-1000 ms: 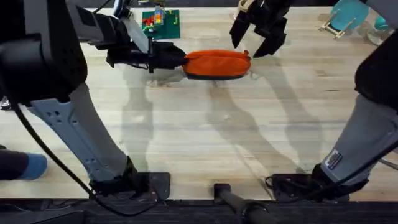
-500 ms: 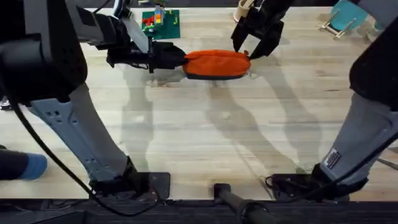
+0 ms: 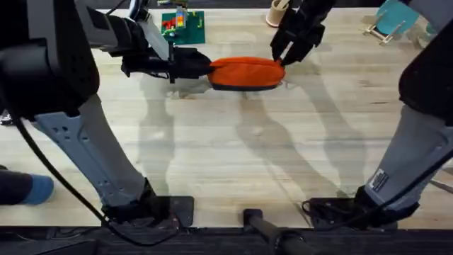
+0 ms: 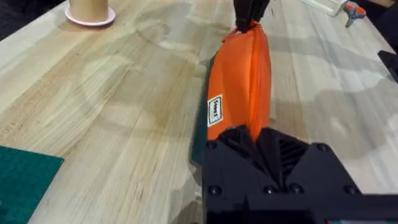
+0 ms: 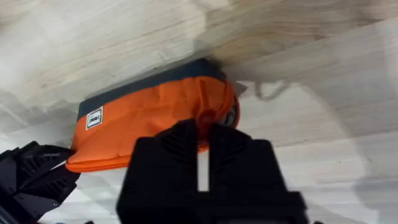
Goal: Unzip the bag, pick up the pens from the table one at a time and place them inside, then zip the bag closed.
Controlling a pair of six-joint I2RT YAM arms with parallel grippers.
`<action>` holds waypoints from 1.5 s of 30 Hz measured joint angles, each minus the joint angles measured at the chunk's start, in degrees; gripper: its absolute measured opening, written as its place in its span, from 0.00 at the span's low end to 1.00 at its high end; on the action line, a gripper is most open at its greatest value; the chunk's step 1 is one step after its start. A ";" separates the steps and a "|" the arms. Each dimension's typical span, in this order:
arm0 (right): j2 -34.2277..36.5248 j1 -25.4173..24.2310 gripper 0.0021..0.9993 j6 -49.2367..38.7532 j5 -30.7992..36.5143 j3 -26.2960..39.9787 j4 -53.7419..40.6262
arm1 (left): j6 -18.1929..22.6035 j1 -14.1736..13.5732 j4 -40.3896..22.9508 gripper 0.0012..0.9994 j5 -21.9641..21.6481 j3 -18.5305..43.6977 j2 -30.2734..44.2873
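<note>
Oblong orange fabric pouch lies far across the light-wood plank desk, broad bare grain nearer. Left hand clamps its left end; right hand pinches its right end.

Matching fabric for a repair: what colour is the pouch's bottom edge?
Dark grey-blue band on the bag, clearest in right wrist view.

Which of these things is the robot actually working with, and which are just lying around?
In the job: orange pencil pouch, left gripper holding one end, right gripper at the zipper end, table.
Lying about: green board with colourful pieces, tan cylinder on pink base, teal object.
</note>
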 joint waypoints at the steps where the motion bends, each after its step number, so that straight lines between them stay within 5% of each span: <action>1: 0.00 -0.10 0.07 0.02 -0.02 0.02 -0.23 | 0.00 0.00 0.00 0.04 -0.02 0.00 0.00; 45: -1.20 -0.73 0.03 -12.80 2.78 -2.07 -3.63 | 0.00 0.04 -0.04 0.04 0.00 0.00 0.00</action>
